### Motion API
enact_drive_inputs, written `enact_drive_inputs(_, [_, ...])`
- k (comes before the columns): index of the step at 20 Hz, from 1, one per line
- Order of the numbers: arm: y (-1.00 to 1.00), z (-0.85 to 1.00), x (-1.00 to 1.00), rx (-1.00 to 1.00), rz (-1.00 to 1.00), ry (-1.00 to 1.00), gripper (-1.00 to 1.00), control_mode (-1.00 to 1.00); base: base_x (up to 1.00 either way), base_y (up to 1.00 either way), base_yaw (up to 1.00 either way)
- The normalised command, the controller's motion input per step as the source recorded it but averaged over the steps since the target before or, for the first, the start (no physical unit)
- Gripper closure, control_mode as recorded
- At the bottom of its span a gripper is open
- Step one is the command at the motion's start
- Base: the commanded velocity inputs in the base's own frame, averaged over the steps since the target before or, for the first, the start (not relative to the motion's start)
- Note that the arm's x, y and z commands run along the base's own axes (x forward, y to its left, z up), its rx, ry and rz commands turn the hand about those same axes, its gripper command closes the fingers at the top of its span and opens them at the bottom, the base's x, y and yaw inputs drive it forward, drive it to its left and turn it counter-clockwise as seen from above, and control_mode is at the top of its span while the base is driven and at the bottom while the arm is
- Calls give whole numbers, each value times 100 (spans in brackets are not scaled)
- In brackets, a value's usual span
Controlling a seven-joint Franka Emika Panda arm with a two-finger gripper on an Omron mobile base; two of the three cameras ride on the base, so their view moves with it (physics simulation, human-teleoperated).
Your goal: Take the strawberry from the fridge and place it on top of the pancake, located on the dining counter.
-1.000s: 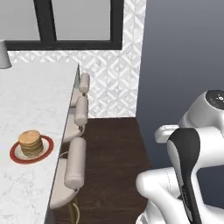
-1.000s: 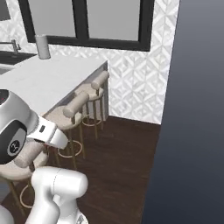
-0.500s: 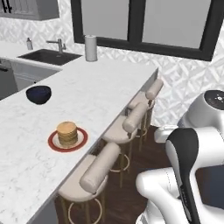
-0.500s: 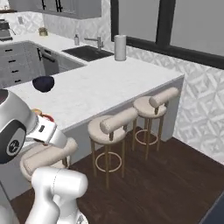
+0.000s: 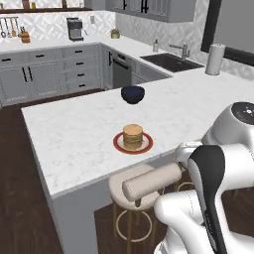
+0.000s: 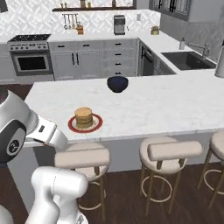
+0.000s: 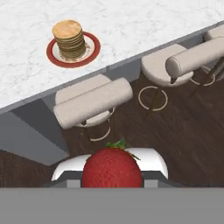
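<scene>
A stack of tan pancake rests on a red-rimmed plate near the stool-side edge of the white marble dining counter. In the hand view a red strawberry with green leaves sits right at the bottom, and my gripper is shut on it. The fruit hangs over the dark floor in front of the stools, short of the counter edge and well away from the pancake. The fridge is out of view.
A dark blue bowl stands on the counter beyond the plate. Beige padded stools line the counter's near edge. A sink and a grey canister lie further back.
The whole picture has swung round as the base turned: windows and wall gave way to the kitchen behind the counter. The gripper stayed shut.
</scene>
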Motion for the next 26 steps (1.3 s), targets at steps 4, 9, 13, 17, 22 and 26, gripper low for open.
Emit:
enact_drive_inputs(4, [0,0,0,0,0,0,100,100,26,-52,76])
enact_drive_inputs(9, [0,0,0,0,0,0,100,100,21,-15,13])
enact_drive_inputs(13, [0,0,0,0,0,0,100,100,67,-5,-2])
enact_drive_inputs(17, [0,0,0,0,0,0,100,100,66,-15,0])
enact_drive_inputs(22, [0,0,0,0,0,0,100,100,35,-44,5])
enact_drive_inputs(26, [0,0,0,0,0,0,100,100,35,-29,8])
